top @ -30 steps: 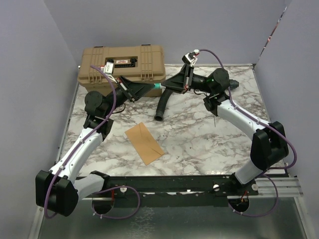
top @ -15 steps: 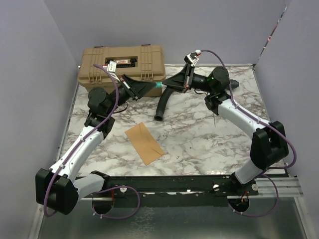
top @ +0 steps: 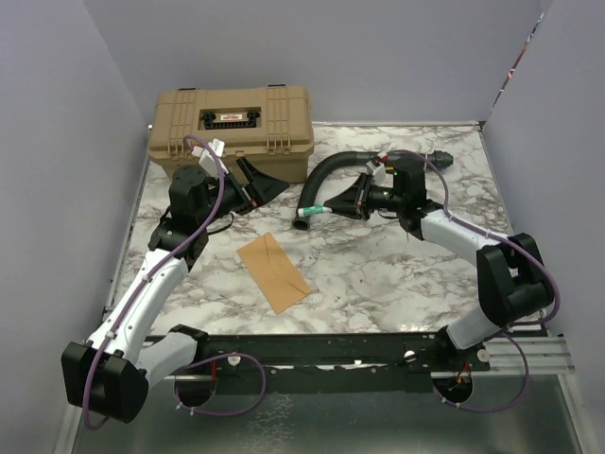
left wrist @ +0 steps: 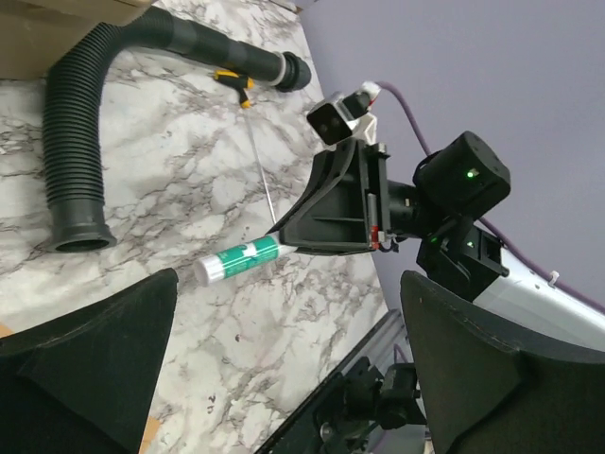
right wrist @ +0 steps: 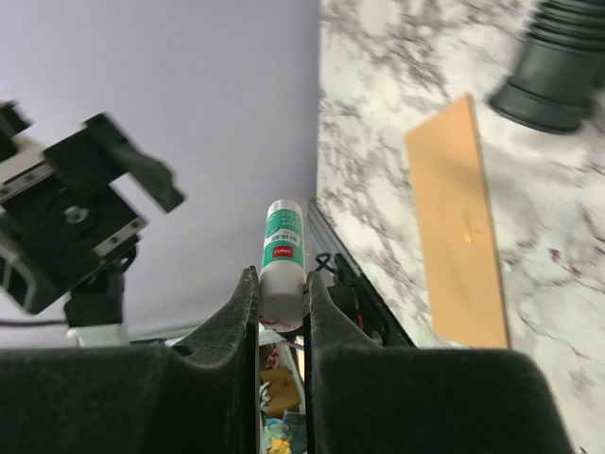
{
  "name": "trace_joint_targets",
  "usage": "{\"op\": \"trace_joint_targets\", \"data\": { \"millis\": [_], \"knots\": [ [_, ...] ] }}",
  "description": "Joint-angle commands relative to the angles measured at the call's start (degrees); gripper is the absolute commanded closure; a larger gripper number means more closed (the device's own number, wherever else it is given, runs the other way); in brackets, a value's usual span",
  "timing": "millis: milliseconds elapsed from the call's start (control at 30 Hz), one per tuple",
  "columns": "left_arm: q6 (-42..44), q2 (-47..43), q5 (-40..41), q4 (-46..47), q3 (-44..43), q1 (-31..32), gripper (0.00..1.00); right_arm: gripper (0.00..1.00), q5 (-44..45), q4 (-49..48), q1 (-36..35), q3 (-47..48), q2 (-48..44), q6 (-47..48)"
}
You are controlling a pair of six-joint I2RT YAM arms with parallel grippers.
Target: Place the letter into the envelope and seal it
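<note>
The orange-tan envelope (top: 274,271) lies flat on the marble table, in front of both arms; it also shows in the right wrist view (right wrist: 458,218). No letter shows apart from it. My right gripper (top: 333,205) hangs over mid-table, shut on a green-and-white glue stick (top: 315,210) that pokes out leftward past its fingertips (right wrist: 282,255). My left gripper (top: 269,186) sits by the toolbox with its jaws wide open and empty (left wrist: 293,378). From the left wrist, the glue stick (left wrist: 236,260) is seen held by the right gripper (left wrist: 288,248).
A tan toolbox (top: 232,128) stands at the back left. A black corrugated hose (top: 321,180) curves across the back of the table, its open end near the glue stick. A thin tool with a yellow grip (left wrist: 232,80) lies beside the hose.
The left gripper opened, let go of the glue stick and drew back left. The right gripper, still shut on the stick, swung down and nearer over the table's middle.
</note>
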State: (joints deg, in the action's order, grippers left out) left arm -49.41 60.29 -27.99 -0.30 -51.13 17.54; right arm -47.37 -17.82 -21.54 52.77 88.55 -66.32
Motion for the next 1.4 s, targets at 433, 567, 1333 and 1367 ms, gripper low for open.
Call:
{"op": "trace_joint_targets", "data": {
  "millis": [433,567,1333,1367],
  "knots": [
    [6.2,-6.1,13.9,-23.3,-1.2,-0.8,0.01,0.83,7.5,3.0,-1.0,-1.7,17.9,5.5],
    [9.8,-6.0,15.2,-30.3,-4.6,-0.8,0.01,0.53,12.7,5.0,-1.3,-1.3,17.8,8.1],
    [16.8,-8.4,45.4,-49.7,-19.9,-0.5,0.01,0.03,58.7,60.7,-1.6,14.0,-3.4,23.3],
    [16.7,-8.3,45.5,-49.6,-21.5,-0.4,0.01,0.06,60.1,63.6,-1.5,15.9,-3.5,23.9]
  ]
}}
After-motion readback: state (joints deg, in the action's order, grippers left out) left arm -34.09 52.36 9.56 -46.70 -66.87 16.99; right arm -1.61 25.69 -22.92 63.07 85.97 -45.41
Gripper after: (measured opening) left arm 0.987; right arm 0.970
